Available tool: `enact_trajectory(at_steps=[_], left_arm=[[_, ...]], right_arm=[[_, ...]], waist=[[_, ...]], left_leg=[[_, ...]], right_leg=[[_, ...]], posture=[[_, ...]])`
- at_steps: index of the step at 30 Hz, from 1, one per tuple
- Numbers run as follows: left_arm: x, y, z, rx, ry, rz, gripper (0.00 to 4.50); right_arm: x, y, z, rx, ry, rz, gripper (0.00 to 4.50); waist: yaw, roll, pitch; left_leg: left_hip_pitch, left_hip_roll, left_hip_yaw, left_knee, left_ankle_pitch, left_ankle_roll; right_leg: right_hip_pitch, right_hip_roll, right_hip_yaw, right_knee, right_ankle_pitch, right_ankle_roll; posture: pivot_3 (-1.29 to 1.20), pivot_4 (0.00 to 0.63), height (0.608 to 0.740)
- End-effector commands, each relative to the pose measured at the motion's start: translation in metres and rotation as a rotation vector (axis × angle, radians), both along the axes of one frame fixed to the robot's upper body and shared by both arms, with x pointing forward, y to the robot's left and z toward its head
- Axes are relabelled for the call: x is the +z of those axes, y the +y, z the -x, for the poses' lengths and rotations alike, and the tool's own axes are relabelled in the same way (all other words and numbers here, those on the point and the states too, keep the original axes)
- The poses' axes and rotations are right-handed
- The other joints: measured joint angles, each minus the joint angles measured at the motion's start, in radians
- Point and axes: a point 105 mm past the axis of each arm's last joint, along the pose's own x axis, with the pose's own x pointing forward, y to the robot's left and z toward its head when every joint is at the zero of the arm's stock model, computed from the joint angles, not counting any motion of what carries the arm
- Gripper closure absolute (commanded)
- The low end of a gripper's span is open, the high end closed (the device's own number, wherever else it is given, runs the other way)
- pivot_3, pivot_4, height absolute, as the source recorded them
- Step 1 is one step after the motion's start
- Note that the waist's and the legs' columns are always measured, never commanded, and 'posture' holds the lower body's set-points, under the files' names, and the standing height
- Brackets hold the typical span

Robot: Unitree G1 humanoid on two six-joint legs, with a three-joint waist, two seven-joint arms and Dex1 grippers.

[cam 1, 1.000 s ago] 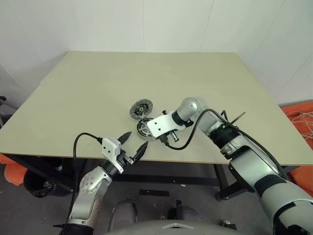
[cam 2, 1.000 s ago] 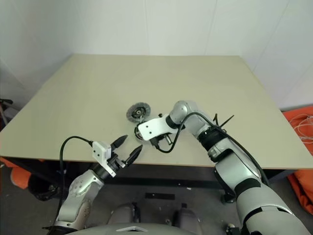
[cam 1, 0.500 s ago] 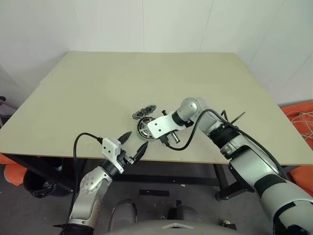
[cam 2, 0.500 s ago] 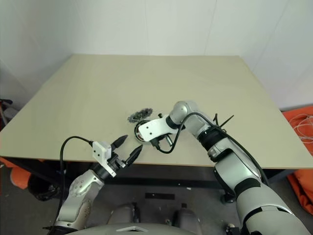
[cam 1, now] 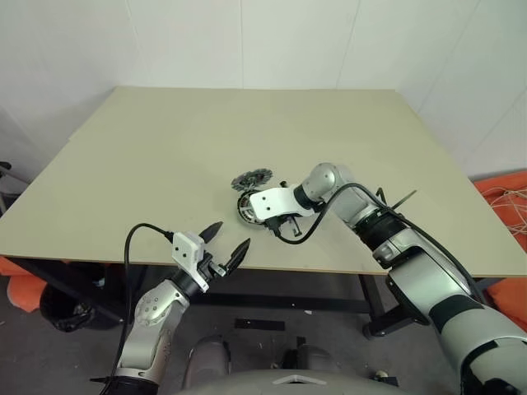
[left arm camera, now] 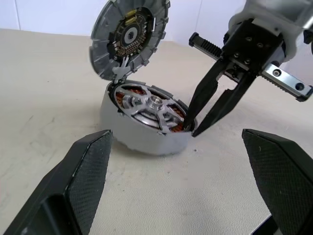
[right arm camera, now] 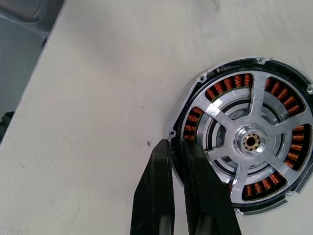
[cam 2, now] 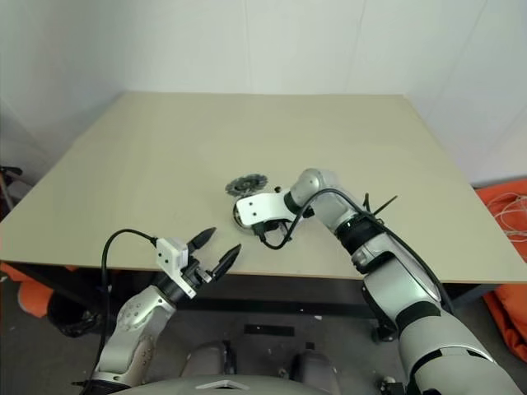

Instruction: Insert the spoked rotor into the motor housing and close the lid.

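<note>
lid (left arm camera: 129,35) tilted up over motor housing (left arm camera: 145,122)

Spoked rotor (right arm camera: 250,143) sits inside motor housing (left arm camera: 128,136); grey ribbed lid (left arm camera: 128,35) stands tilted open.

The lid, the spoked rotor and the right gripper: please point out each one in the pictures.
lid (left arm camera: 128,36), left wrist view, on its inner face near the centre
spoked rotor (right arm camera: 250,142), right wrist view, on its silver hub
right gripper (left arm camera: 194,122), left wrist view, between its fingertips
</note>
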Motion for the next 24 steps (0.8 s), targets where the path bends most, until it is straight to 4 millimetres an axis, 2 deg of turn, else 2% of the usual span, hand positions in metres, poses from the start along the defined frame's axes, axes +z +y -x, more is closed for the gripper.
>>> enact_trajectory(at_steps=[1, 4, 10, 17, 24], left_arm=[[0.008, -0.003, -0.001, -0.018, -0.038, 0.013, 0.0], [0.008, -0.003, -0.001, -0.021, -0.038, 0.015, 0.0], [0.012, -0.005, -0.003, -0.022, -0.042, 0.021, 0.0], [0.015, -0.005, -0.005, -0.018, -0.043, 0.027, 0.0], [0.015, -0.005, -0.005, -0.016, -0.042, 0.031, 0.0]], right_arm=[[0.034, -0.004, -0.011, -0.083, -0.082, -0.052, 4.48], [0.042, -0.011, -0.015, -0.162, -0.085, -0.044, 4.48], [0.06, -0.015, -0.007, -0.387, 0.081, -0.119, 4.48], [0.066, -0.009, 0.004, -0.712, 0.348, -0.225, 4.48], [0.065, -0.014, 0.002, -0.996, 0.481, -0.272, 4.48]], waist=[[-0.001, 0.0, 0.0], [-0.003, 0.0, 0.0], [-0.002, 0.0, 0.001], [0.001, 0.0, 0.001], [0.002, 0.001, 0.001]], left_leg=[[0.0, 0.0, 0.0, 0.002, -0.001, 0.001], [-0.001, 0.0, 0.0, 0.002, -0.001, 0.001], [-0.001, 0.001, 0.0, 0.003, -0.001, 0.001], [0.0, 0.001, 0.0, 0.003, -0.001, 0.001], [0.0, 0.001, 0.0, 0.003, -0.001, 0.001]], right_leg=[[0.0, 0.0, 0.0, 0.001, 0.0, 0.0], [0.0, 0.0, 0.0, 0.002, 0.0, 0.0], [-0.001, 0.0, 0.0, 0.003, 0.0, 0.0], [-0.001, 0.0, 0.0, 0.003, 0.0, 0.0], [-0.001, 0.0, 0.0, 0.003, 0.0, 0.0]], posture=[[0.0, 0.0, 0.74], [0.0, 0.0, 0.74], [0.0, 0.0, 0.74], [0.0, 0.0, 0.74], [0.0, 0.0, 0.74]])
